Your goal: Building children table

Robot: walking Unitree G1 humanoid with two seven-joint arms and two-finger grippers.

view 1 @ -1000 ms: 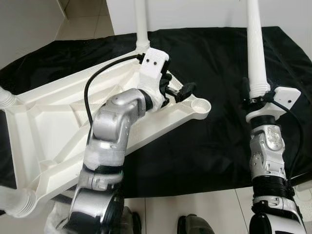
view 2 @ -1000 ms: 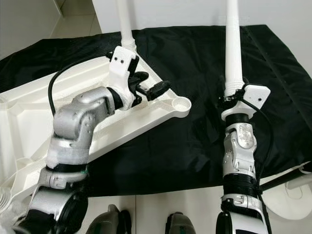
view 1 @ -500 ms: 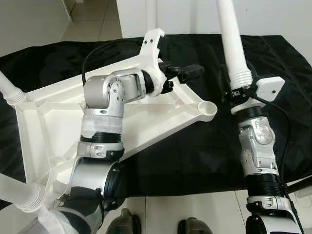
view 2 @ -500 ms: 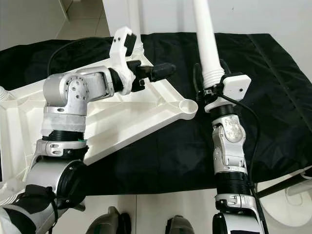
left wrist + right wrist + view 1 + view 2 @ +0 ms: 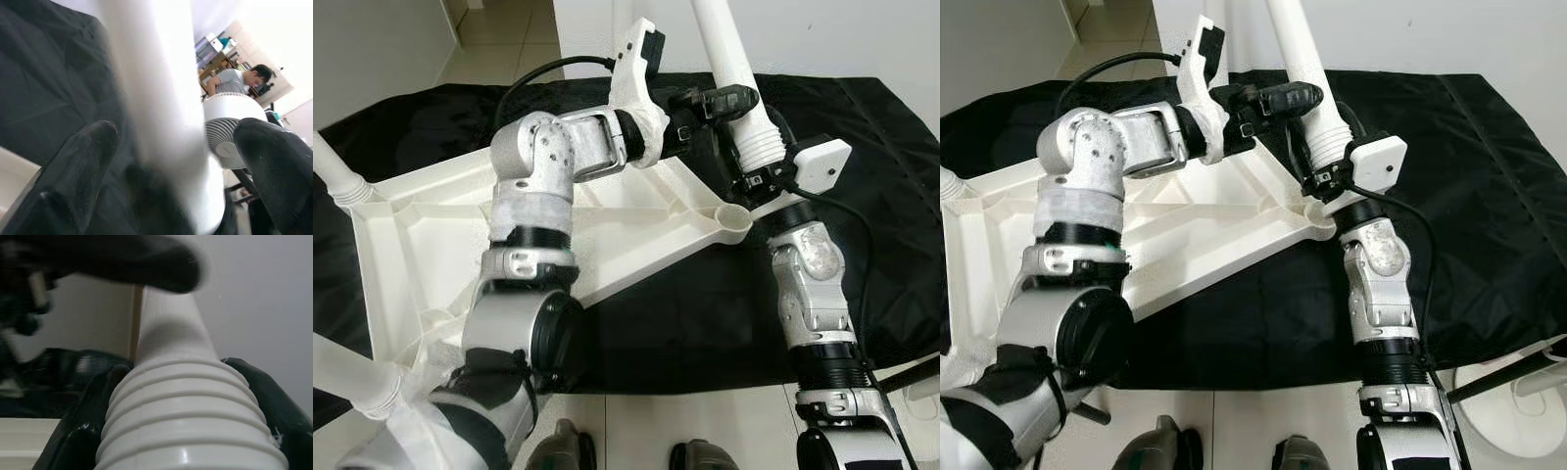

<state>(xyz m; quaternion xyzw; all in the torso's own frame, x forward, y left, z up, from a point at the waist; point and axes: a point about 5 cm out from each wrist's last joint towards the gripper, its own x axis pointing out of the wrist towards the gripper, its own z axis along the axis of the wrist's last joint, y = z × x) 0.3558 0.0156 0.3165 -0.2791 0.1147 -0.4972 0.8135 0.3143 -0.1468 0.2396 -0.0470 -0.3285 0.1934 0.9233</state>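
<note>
The white table top [image 5: 431, 245] lies upside down on a black cloth. My right gripper [image 5: 756, 171] is shut on a white table leg [image 5: 729, 59] at its ribbed threaded end [image 5: 190, 421], holding it upright and slightly tilted just above the table's empty corner socket [image 5: 734, 217]. My left gripper [image 5: 729, 96] reaches across to the same leg a little higher up. Its black fingers [image 5: 83, 156] stand on either side of the leg [image 5: 156, 98], open, with a gap on one side.
Three other legs stand in the table top's corners, one at the left, one at the near left and one at the far corner. The black cloth [image 5: 705, 313] covers a work table. A white fan [image 5: 230, 127] and a person [image 5: 234, 81] are in the background.
My right arm has carried the leg leftward to just above the corner socket. My left gripper has risen and turned to straddle the leg.
</note>
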